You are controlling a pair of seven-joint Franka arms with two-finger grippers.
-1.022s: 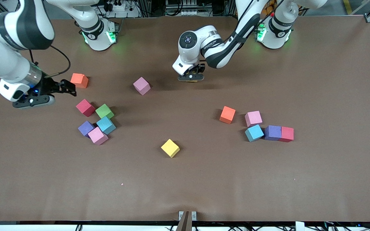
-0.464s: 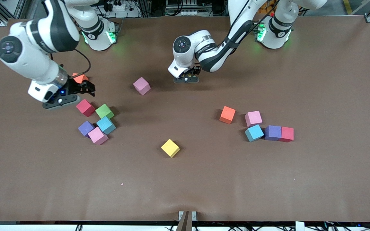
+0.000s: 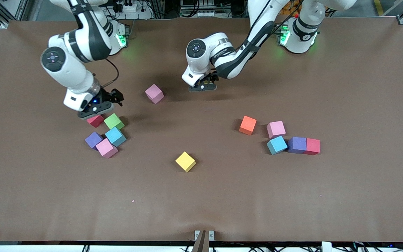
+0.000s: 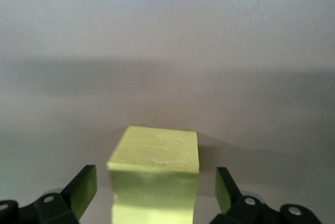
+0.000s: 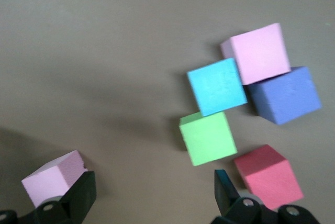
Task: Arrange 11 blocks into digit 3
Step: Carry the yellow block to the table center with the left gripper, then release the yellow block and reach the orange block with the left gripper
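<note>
- Surface: a brown matte table (image 3: 345,196); a metal frame, cables and the two arm bases stand along its edge farthest from the front camera.
- Left gripper (image 3: 203,85): low over the table near its middle, toward the bases. Fingers spread, standing on either side of a yellow block (image 4: 155,174) without touching it.
- Right gripper (image 3: 112,98): fingers spread wide and holding nothing, in the air over bare table just beside a cluster of blocks at the right arm's end.
- That cluster: red block (image 3: 95,120), green block (image 3: 113,121), blue block (image 3: 115,136), purple block (image 3: 93,139), pink block (image 3: 106,148), closely packed.
- A lone pink block (image 3: 154,93) lies between the two grippers.
- A second yellow block (image 3: 185,161) lies nearer the front camera than the left gripper.
- Toward the left arm's end from the left gripper: orange block (image 3: 247,125), and a group of four blocks (image 3: 294,140) in pink, blue, purple and red.
- No digit shape is formed; all blocks lie loose.
</note>
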